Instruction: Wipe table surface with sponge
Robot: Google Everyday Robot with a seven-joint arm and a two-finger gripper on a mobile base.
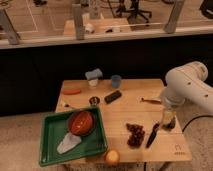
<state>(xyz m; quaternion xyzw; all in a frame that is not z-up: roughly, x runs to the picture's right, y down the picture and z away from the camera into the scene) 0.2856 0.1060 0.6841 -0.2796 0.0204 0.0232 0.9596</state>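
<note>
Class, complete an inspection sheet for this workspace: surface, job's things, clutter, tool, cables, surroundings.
Surface: light wooden tabletop, crowded.
Job's things: pale grey-blue sponge block at the far edge, untouched.
Clutter: green plastic tray holding a red-orange bowl; blue cup; black rectangular bar; round orange fruit; dark clustered pieces.
Tool: robot's tool open, high over the tabletop's right side, far from the sponge.
Cables: thin dark line on the floor at right, possibly a cable.
Surroundings: dark low wall behind the table.
</note>
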